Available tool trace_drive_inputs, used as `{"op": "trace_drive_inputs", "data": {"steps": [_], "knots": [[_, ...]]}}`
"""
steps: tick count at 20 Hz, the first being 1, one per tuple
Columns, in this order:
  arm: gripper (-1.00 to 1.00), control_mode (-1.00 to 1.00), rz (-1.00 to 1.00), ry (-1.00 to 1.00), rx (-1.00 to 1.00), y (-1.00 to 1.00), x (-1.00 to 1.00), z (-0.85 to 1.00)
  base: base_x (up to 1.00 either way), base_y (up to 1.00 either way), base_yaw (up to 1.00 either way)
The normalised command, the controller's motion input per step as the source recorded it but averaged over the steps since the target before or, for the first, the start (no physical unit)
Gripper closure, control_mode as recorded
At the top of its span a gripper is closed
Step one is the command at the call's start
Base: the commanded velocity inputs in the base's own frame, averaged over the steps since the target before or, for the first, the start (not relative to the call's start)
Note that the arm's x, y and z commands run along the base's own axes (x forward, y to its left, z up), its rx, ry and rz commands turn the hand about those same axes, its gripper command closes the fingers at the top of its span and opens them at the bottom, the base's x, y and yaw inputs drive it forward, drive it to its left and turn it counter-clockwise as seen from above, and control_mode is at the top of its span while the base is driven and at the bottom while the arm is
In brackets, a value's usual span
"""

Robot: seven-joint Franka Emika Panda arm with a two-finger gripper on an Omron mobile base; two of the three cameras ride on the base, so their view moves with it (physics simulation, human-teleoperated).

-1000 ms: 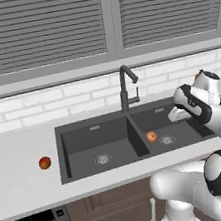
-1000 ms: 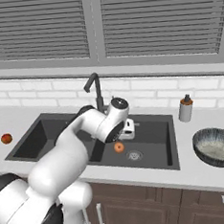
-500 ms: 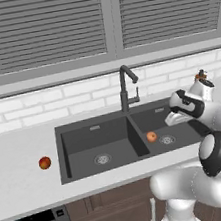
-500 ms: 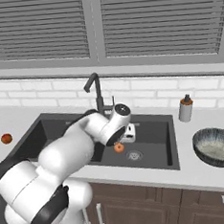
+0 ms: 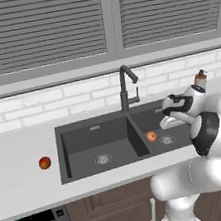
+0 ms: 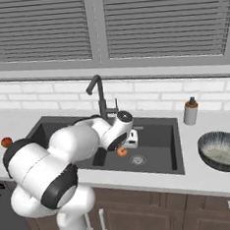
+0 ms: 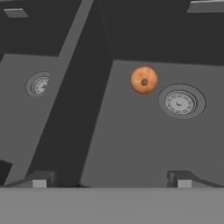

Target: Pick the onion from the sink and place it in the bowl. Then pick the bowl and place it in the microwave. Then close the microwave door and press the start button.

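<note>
Hand view: the small smooth round orange onion [image 7: 144, 79] is seen lying on the floor of the right basin of the dark grey double-basin sink [image 7: 131, 144], just beside its round silver drain [image 7: 181, 102]. The claw [image 7: 111, 179] is held released above that basin, nothing between its fingertips [image 7: 40, 179]. The wide ribbed blue-grey bowl [image 6: 222, 150] is set on the pale table [image 6: 211, 177], right of the sink.

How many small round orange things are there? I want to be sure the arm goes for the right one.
2. The onion lies on the floor of the sink's right basin, beside the drain. The redder fruit sits on the counter left of the sink.
</note>
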Motion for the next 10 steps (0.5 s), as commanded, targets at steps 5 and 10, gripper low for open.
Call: {"op": "trace_drive_inputs", "data": {"steps": [5, 10], "knots": [[-1.00, -1.00, 0.00, 0.03, 0.00, 0.02, 0.26, -0.23, 0.00, 0.00, 0.00], [-1.00, -1.00, 0.00, 0.02, 0.00, 0.00, 0.34, -0.25, 0.00, 0.00, 0.00]]}}
